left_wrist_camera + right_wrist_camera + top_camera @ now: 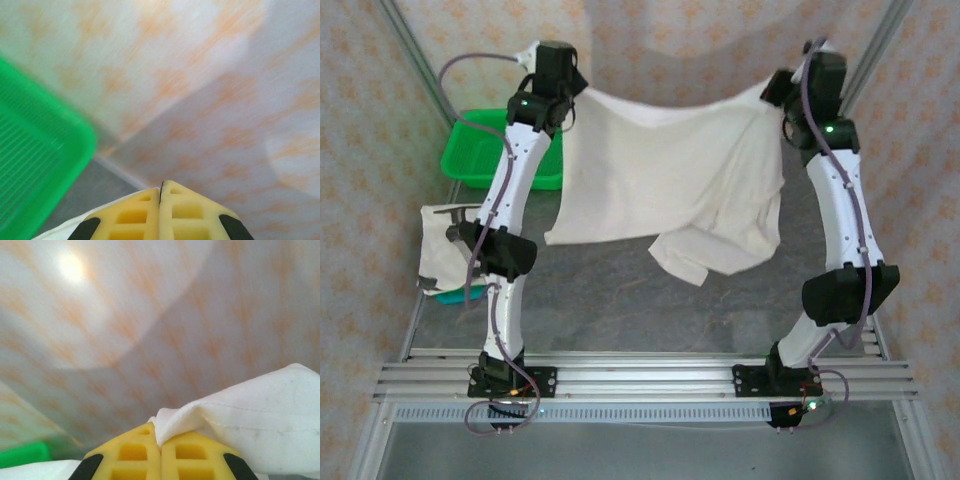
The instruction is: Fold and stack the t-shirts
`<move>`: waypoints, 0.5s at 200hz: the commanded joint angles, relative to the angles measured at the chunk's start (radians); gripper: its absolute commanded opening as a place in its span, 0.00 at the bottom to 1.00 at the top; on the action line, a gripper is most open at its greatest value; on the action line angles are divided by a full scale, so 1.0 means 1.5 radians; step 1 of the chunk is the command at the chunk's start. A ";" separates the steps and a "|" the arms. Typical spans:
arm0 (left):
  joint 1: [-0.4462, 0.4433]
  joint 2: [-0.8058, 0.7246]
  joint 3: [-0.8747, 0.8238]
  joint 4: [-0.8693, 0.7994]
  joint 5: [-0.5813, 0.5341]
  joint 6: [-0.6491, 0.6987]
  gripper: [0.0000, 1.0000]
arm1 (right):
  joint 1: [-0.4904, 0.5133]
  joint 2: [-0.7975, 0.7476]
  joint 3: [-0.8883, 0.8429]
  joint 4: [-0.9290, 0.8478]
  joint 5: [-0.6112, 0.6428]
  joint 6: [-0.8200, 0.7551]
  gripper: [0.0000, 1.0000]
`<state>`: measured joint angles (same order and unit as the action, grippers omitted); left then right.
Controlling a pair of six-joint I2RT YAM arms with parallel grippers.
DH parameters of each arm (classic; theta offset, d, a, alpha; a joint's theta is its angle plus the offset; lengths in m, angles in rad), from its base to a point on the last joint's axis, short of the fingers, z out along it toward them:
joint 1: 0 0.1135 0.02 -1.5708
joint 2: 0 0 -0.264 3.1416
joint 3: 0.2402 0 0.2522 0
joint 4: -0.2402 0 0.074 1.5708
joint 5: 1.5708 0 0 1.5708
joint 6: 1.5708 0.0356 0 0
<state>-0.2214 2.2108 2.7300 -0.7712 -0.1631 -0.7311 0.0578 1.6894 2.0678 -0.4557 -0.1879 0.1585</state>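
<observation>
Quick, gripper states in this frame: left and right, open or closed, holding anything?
Left gripper: closed, pinching one top corner of the hanging t-shirt.
Right gripper: closed on the t-shirt's other top corner.

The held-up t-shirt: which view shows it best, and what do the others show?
Top external: the whole t-shirt hangs spread out. The right wrist view shows a bunched corner pinched in the right hand; the left wrist view, a white sliver.
</observation>
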 commanded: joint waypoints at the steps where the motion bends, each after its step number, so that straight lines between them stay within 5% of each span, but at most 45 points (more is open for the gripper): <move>1: 0.010 -0.040 0.134 -0.014 0.012 0.022 0.00 | -0.006 -0.028 0.149 0.028 -0.019 -0.028 0.00; 49: 0.016 -0.281 -0.105 0.086 0.016 0.049 0.00 | -0.006 -0.131 0.167 0.022 -0.023 -0.078 0.00; 100: 0.016 -0.517 -0.601 0.151 0.050 0.018 0.00 | -0.006 -0.360 -0.252 0.035 -0.081 -0.071 0.00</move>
<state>-0.2066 1.5013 2.1441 -0.5915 -0.1207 -0.6834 0.0551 1.2545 1.9644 -0.3962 -0.2348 0.0536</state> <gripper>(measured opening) 0.046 0.056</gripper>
